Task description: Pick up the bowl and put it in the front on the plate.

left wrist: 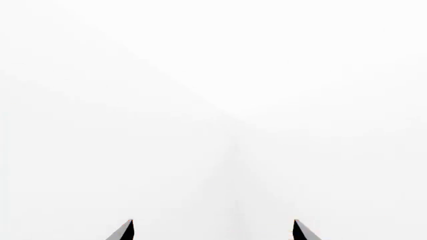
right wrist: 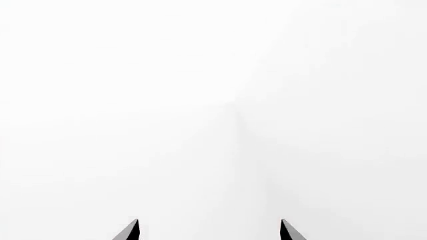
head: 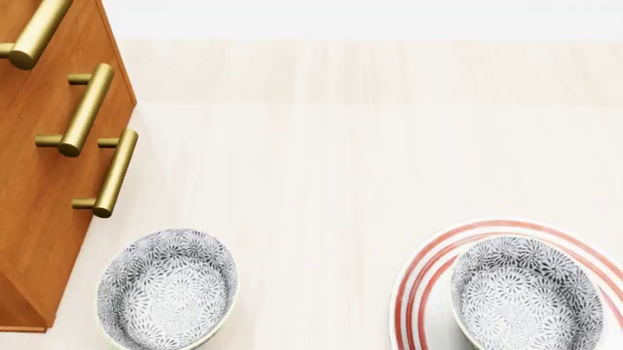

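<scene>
In the head view, a grey-blue floral bowl sits inside the white plate with red rings at the lower right. A look-alike bowl stands on the pale counter at the lower left, beside the wooden cabinet. Neither arm appears in the head view. In its wrist view my left gripper shows only two dark fingertips set wide apart against blank white, with nothing between them. My right gripper looks the same: open and empty. No bowl or plate shows in either wrist view.
A brown wooden drawer cabinet with brass bar handles fills the left edge of the head view. The pale wood counter stretches back to a white wall.
</scene>
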### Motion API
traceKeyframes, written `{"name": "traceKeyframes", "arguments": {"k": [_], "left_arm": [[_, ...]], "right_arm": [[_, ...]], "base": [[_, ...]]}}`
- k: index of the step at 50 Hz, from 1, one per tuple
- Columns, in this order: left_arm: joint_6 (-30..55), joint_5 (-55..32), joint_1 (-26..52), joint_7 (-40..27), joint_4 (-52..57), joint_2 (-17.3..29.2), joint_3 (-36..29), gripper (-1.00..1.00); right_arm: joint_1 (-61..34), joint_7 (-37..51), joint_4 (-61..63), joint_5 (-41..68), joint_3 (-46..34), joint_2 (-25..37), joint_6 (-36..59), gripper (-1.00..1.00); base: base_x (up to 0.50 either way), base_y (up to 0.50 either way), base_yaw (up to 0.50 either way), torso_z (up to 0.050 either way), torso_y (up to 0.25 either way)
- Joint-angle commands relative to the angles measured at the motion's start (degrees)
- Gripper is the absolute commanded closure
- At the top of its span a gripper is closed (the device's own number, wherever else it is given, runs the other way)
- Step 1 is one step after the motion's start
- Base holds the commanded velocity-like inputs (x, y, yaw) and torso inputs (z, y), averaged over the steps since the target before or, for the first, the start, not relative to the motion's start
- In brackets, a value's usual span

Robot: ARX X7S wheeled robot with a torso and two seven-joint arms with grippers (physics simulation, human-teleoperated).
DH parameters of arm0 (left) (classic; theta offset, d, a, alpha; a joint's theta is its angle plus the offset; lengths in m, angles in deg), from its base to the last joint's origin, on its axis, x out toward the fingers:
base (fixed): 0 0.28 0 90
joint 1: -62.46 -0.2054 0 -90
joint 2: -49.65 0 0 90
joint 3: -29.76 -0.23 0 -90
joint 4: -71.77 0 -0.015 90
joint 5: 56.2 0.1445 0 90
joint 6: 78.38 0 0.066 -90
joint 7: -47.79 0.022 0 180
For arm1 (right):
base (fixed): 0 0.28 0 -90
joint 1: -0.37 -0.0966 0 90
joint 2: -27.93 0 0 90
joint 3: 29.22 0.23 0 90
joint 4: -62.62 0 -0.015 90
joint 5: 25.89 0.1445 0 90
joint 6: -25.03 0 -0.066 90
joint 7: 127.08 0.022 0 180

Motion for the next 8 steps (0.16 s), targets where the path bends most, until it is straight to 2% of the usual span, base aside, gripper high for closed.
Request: {"name": "traceKeyframes", "arguments": {"k": [1, 8], "left_arm": [[2.23, 0.07, 0.18, -0.46, 3.53, 0.44, 6.60, -1.00], [3.02, 0.57, 1.34, -0.24, 4.79, 0.51, 5.79, -1.00]], "right_arm": [[-0.21, 0.88, 1.91, -4.86, 3.63, -1.28, 1.43, -1.00], [-0.30, 1.37, 2.30, -4.31, 4.80, -1.19, 1.66, -1.00]], "base": [[0.00, 0.00, 0.00, 0.000, 0.000], [0.00, 0.00, 0.00, 0.000, 0.000]]}}
